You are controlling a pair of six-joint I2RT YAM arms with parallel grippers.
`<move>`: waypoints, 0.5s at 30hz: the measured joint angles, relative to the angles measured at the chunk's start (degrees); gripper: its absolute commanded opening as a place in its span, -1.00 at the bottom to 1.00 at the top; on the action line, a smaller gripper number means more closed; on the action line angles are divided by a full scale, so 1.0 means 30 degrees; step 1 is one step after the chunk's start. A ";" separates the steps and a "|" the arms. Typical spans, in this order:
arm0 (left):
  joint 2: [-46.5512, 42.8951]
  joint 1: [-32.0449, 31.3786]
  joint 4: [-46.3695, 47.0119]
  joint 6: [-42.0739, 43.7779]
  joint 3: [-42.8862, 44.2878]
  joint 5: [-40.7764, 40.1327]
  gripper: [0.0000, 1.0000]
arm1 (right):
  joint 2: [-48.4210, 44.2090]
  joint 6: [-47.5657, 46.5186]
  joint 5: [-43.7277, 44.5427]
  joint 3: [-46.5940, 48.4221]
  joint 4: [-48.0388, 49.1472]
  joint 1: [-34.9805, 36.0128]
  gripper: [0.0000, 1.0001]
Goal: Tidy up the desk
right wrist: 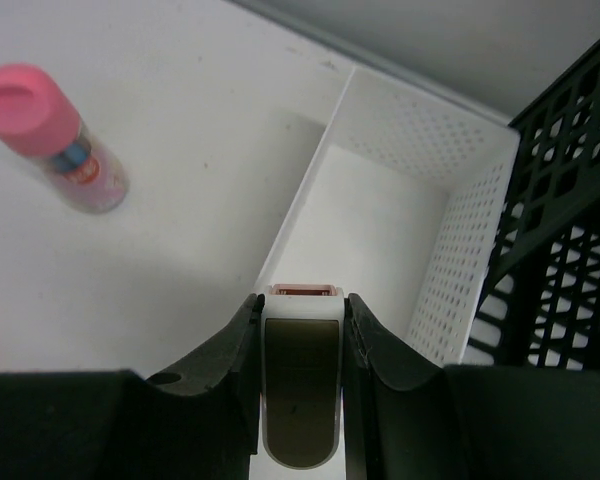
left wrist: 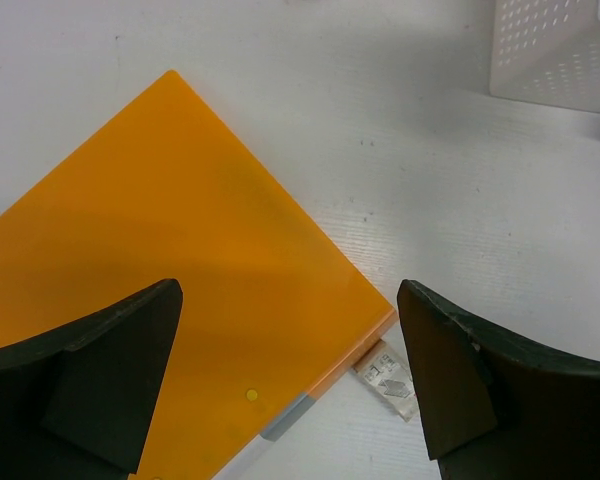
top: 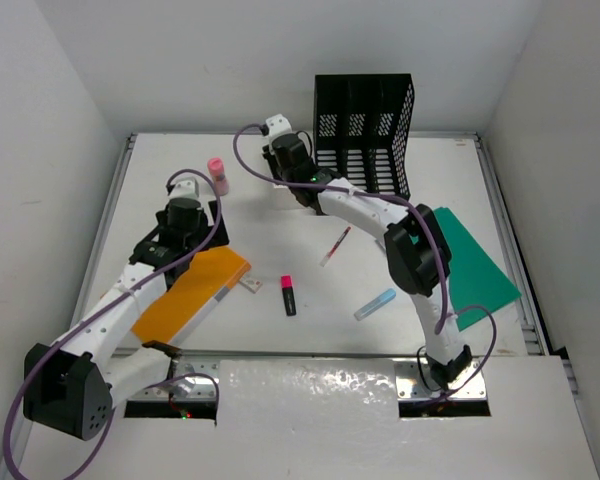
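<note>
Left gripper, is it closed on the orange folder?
No, the left gripper hangs wide open over the orange folder.

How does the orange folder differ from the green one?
The orange folder lies on the left of the desk, the green folder on its right. The orange folder shows a grey strip at one edge; the green folder looks plain where visible. Both lie flat and askew.

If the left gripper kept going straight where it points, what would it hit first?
Probably the bare desk just beyond the orange folder; the open left gripper is aimed past its far edge. Depth is hard to judge.
</note>
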 measured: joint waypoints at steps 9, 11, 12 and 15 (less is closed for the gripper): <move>0.0007 -0.0182 -0.0007 0.0000 -0.0015 -0.0131 0.72 | 0.1770 -0.1260 0.2055 0.0838 0.3286 0.0000 -1.00; 0.0007 -0.0211 -0.0015 0.0000 -0.0015 -0.0175 0.72 | 0.2463 -0.1450 0.2353 0.0962 0.3810 0.0000 -1.00; 0.0007 -0.0233 -0.0022 0.0000 -0.0015 -0.0211 0.72 | 0.2805 -0.1530 0.2492 0.0954 0.3978 0.0000 -1.00; 0.0007 -0.0262 -0.0066 0.0000 -0.0015 -0.0277 0.72 | 0.3526 -0.1668 0.2812 0.0933 0.4167 0.0000 -1.00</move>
